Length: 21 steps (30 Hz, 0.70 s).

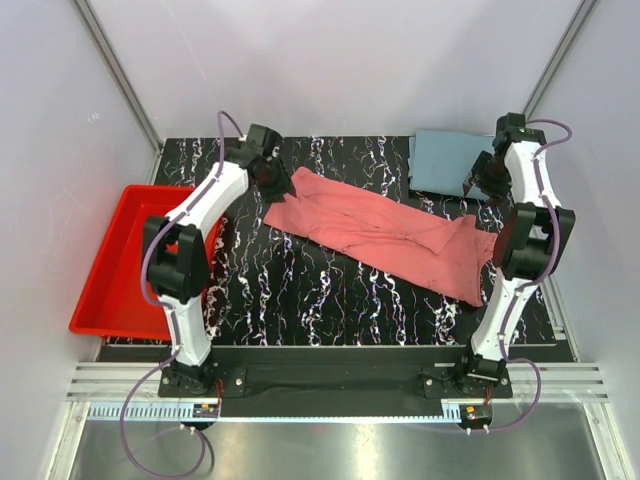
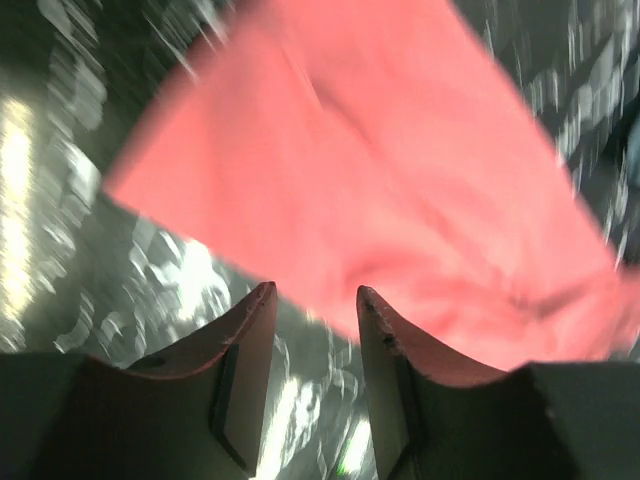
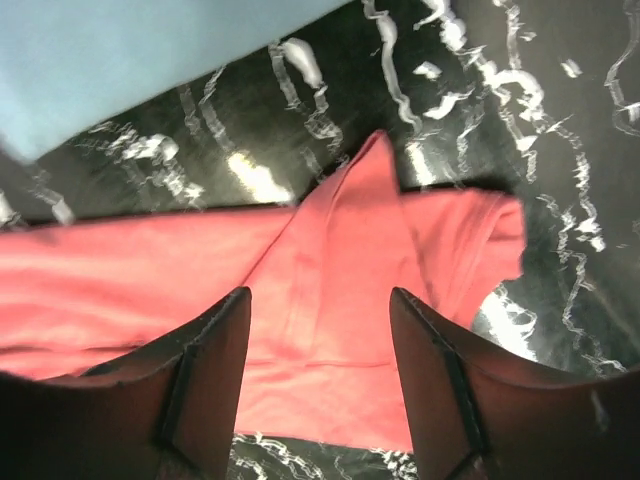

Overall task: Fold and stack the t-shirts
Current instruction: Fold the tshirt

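Observation:
A red t-shirt [image 1: 385, 232] lies half folded in a long band across the middle of the black marbled table [image 1: 300, 300]. A folded grey-blue t-shirt [image 1: 445, 160] lies at the back right. My left gripper [image 1: 277, 178] is open and empty above the shirt's left end; in the left wrist view the gripper [image 2: 315, 300] hangs over the red shirt's [image 2: 380, 180] edge. My right gripper [image 1: 482, 183] is open and empty above the shirt's right end; in the right wrist view the gripper [image 3: 320, 300] is over the red cloth [image 3: 330, 300], with the grey-blue shirt [image 3: 120, 50] behind.
A red bin [image 1: 125, 260] stands on the left part of the table. Grey walls close in the back and sides. The arm bases sit at the near edge.

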### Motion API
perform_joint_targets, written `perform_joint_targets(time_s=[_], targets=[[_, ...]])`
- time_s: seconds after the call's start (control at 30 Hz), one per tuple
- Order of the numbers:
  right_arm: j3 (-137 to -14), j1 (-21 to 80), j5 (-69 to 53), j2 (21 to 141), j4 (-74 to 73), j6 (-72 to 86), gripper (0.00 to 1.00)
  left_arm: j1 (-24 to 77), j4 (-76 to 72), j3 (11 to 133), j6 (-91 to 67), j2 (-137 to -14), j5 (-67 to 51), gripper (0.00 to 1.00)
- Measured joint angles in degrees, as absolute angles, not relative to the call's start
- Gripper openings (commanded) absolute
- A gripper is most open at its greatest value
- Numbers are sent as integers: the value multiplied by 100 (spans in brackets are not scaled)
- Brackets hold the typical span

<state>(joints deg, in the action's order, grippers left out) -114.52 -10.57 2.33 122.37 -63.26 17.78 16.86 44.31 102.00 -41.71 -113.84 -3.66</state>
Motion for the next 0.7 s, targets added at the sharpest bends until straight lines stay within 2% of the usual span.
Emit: perform_joint_targets(time_s=[0.07, 0.13, 0.23, 0.33, 0.5, 0.7], targets=[[-11264, -1059, 23, 12011, -6281, 1802, 65, 1927, 4263, 9682, -4053, -11034, -543, 39], [-10527, -1057, -449, 11474, -6071, 1879, 63, 2023, 4091, 9292, -3933, -10916, -711, 38], [-9070, -1057, -1186, 10477, -5787, 2156, 49, 1955, 4007, 8941, -3719, -10934, -908, 38], [-7832, -1057, -1907, 9835, -5284, 2617, 46, 1874, 3850, 8639, -3529, -10873, -1160, 38], [-6746, -1052, -2497, 9808, -4497, 3144, 48, 1841, 3557, 7673, -3404, -10110, -1516, 38], [-6744, -1052, -2499, 10014, -4134, 3175, 51, 1887, 3393, 6792, -3402, -8923, -1739, 38]])
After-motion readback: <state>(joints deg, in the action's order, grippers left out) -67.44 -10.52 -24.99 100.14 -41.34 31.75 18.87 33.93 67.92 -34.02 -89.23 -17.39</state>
